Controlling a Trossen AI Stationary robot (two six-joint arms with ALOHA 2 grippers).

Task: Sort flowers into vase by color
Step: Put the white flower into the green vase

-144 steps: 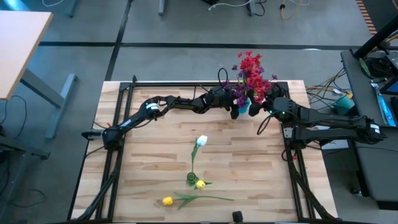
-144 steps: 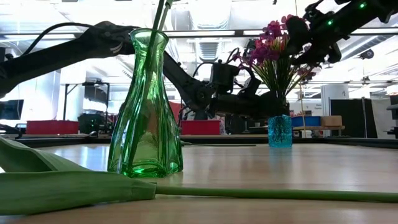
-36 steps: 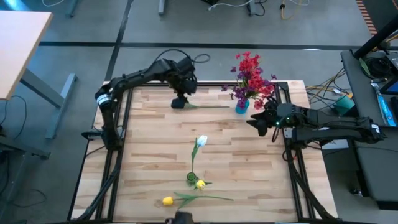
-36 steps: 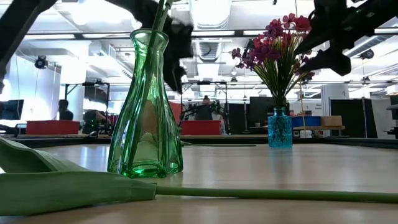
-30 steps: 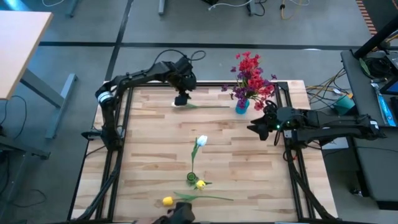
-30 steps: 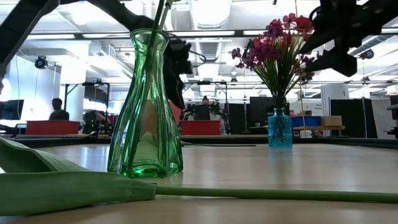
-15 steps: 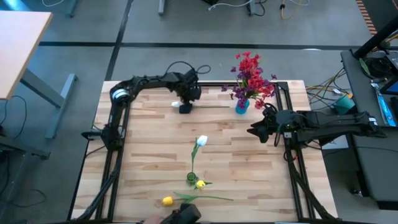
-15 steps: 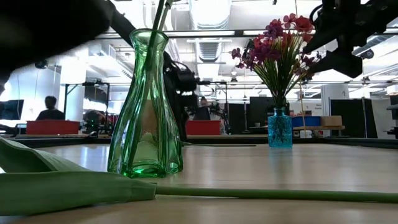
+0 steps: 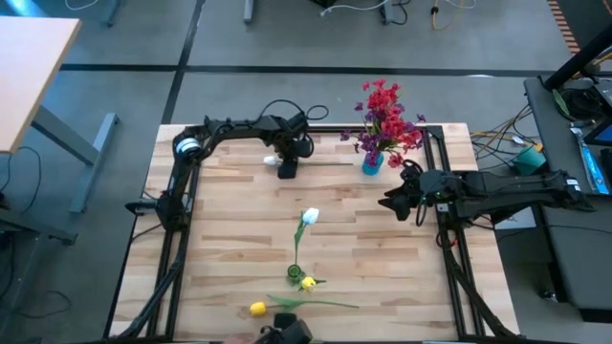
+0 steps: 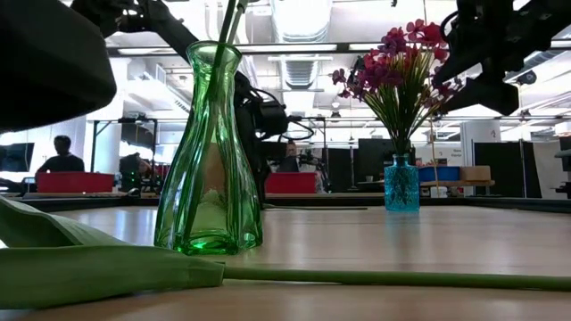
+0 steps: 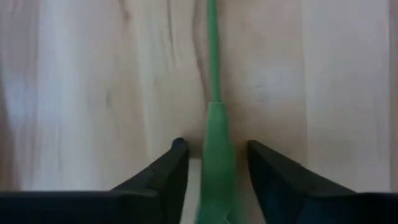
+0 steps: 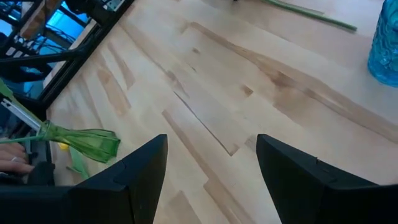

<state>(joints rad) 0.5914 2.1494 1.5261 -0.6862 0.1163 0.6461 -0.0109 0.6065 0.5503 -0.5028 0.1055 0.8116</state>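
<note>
A white flower on a thin green stem [image 9: 325,162] lies flat on the table near its far edge. My left gripper [image 9: 285,168] is down over its head end, open, with one finger on each side of the green stem base [image 11: 215,134] and a gap on both sides. The blue vase [image 9: 372,163] holds red and purple clusters [image 9: 385,115]. The green vase [image 9: 295,274] holds a white tulip [image 9: 309,217] and a yellow bud [image 9: 308,283]. A yellow tulip [image 9: 258,308] lies by the near edge. My right gripper [image 9: 390,203] hovers open, on the near side of the blue vase.
Black frame rails [image 9: 177,220] run along the table's left and right sides. A person's hand [image 12: 11,163] and a dark object [image 9: 287,331] show at the near edge. Bare wood [image 9: 229,229] lies between the left rail and the green vase.
My left gripper has moved toward the table's left edge and come down over the white flower's head end, while its arm has swung in along the far edge. My right gripper has drifted slightly toward the near edge.
</note>
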